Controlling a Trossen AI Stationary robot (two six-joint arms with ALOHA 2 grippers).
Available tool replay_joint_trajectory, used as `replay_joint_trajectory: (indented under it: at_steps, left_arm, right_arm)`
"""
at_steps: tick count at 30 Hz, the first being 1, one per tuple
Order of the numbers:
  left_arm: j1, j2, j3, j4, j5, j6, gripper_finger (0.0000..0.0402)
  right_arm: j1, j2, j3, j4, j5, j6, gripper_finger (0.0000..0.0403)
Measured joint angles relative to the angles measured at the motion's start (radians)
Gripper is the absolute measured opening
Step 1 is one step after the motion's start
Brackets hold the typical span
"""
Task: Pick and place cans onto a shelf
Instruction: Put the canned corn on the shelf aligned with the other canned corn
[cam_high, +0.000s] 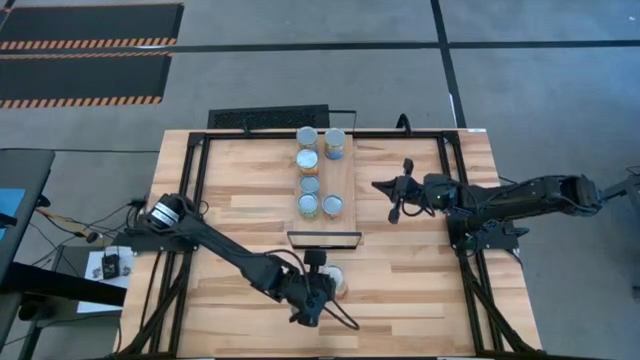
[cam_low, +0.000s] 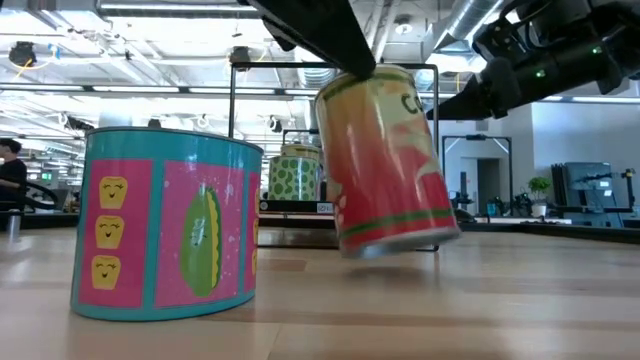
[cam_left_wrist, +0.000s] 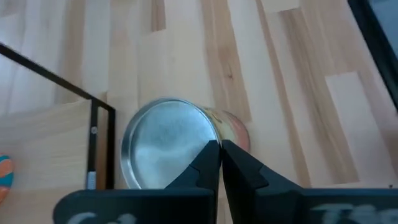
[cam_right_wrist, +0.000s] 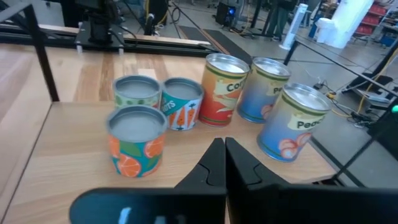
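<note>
Pink can (cam_low: 165, 225) upright; left gripper (cam_left_wrist: 220, 149), apparently shut, tilts red can (cam_low: 388, 160).

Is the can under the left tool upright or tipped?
Tipped. In the low view the red-labelled can leans, one bottom edge off the tabletop, while the pink can beside it stands flat. The left tool is above it.

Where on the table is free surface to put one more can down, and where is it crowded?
Free: bare tabletop between the shelf and the left frame rail. Crowded: the cans on the shelf, and the near edge around the left gripper and its tilted can.
</note>
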Motion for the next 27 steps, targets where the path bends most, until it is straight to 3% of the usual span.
replay_joint_trajectory:
  at_steps: [11,21,27]
  left_arm:
    - [0.000,0.028,0.002,0.019,-0.010,-0.008,0.0017]
    - [-0.042,-0.029,0.096,-0.028,-0.052,0.099,0.0064]
    - [-0.111,-0.080,0.096,-0.038,-0.111,0.099,0.0015]
  right_arm:
    - [0.064,0.000,0.000,-0.012,0.071,0.000,0.0009]
    - [0.118,-0.022,0.023,-0.089,0.121,-0.001,0.0050]
    - [0.242,-0.057,0.116,-0.287,0.246,-0.017,0.0012]
